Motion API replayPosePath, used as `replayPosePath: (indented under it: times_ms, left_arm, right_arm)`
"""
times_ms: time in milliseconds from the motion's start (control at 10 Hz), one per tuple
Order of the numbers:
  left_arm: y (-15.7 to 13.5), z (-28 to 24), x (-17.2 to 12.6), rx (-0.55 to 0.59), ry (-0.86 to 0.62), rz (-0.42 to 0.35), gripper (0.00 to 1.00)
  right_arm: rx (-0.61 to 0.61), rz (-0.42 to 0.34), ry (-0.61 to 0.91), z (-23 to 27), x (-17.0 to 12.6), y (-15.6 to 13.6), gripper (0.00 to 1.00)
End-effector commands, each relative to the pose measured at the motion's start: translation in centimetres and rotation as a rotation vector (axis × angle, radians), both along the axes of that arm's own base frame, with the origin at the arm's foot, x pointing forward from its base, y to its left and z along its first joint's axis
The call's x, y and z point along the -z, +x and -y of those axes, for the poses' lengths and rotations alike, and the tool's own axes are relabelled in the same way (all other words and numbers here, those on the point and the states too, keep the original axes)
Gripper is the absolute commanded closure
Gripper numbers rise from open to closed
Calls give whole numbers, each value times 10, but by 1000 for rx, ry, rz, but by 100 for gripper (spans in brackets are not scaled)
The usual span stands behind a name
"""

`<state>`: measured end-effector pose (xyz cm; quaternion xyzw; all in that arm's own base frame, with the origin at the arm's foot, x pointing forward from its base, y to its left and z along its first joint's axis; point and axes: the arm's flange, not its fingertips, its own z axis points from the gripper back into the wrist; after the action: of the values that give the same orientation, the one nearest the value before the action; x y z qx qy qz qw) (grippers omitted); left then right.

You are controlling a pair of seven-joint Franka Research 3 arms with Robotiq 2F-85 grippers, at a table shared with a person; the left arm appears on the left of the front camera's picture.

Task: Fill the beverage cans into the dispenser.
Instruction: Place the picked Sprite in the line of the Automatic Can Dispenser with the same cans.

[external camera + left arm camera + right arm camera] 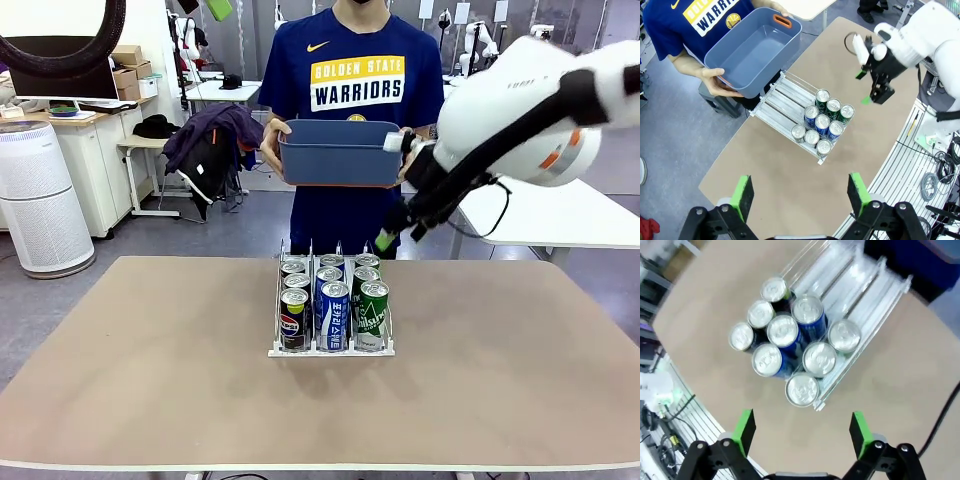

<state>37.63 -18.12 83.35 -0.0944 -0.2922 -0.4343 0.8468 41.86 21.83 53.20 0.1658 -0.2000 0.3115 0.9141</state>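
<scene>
Dispenser (pixel 331 349): nine beverage cans (pixel 334 303) racked mid-table.
Right gripper (pixel 398 234): raised, wide open, empty.
Left gripper (pixel 800 192): wide open, empty.

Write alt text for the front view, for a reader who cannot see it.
Nine drink cans stand three to a lane in a clear rack on a tan table. Behind it a person holds a dark blue tub, and the right gripper hangs above the table, jaws open and empty.

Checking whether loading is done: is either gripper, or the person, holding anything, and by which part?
Both grippers, left and right, are open and hold nothing. The person's hands hold the dark blue tub by its two short ends.
</scene>
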Motion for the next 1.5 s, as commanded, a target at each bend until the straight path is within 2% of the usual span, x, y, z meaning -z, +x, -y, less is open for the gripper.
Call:
replayPosePath:
  times_ms: [0, 200, 400, 800, 1100, 1400]
  left_arm:
    - [-1, -2, 1, -5, -6, 8, 0]
    - [-1, -2, 1, -5, -6, 8, 0]
    - [-1, -2, 1, -5, -6, 8, 0]
    - [-1, -2, 1, -5, -6, 8, 0]
    - [-1, -2, 1, -5, -6, 8, 0]
    - [-1, -2, 1, -5, -6, 8, 0]
  right_arm:
    - [-97, 46, 91, 24, -31, 6, 0]
    - [-120, 69, 139, 46, -72, 13, 0]
    - [-121, 79, 124, 58, -116, 22, 0]
    - [-58, 106, 91, 52, -204, 22, 0]
    - [-62, 143, 112, 55, -249, 16, 0]
    - [-45, 172, 136, 63, -276, 6, 0]
